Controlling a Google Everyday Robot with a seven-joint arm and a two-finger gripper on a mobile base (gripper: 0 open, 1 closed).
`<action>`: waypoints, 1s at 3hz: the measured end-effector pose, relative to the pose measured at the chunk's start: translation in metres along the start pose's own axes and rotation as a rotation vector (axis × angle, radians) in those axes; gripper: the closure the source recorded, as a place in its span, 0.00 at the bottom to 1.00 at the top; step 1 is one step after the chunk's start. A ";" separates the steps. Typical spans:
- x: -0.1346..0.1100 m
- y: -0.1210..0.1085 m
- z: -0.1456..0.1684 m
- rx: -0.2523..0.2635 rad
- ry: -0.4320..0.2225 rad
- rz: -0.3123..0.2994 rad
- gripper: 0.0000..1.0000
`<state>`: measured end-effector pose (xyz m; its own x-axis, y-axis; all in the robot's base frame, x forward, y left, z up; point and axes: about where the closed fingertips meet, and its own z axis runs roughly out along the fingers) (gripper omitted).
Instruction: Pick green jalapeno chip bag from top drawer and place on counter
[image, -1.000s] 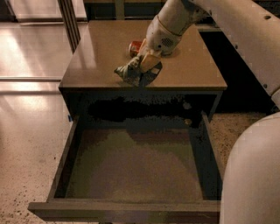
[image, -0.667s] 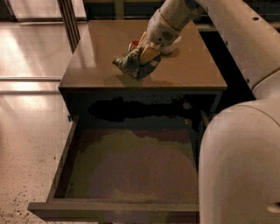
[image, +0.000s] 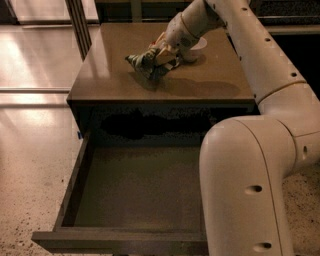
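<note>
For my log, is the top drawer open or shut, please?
Open: the top drawer is pulled out; the gripper holds the chip bag over the counter.

White arm (image: 240, 190) reaches over the glossy brown surface (image: 210, 82). Its pale tan gripper (image: 159, 56) is above the surface's middle, clamped on the dark green chip bag (image: 141, 62) with pale markings. Top drawer (image: 140, 192): dark grey frame, plain olive-brown bottom. Floor (image: 35, 150): pale, dark-speckled.
</note>
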<state>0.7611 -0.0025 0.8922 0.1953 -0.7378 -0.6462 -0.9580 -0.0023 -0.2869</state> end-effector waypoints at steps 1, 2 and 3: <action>0.004 0.010 0.005 -0.013 0.002 0.020 1.00; 0.007 0.015 0.014 -0.033 0.006 0.025 1.00; 0.007 0.015 0.014 -0.033 0.006 0.025 0.86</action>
<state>0.7511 0.0016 0.8738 0.1696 -0.7416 -0.6490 -0.9690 -0.0055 -0.2470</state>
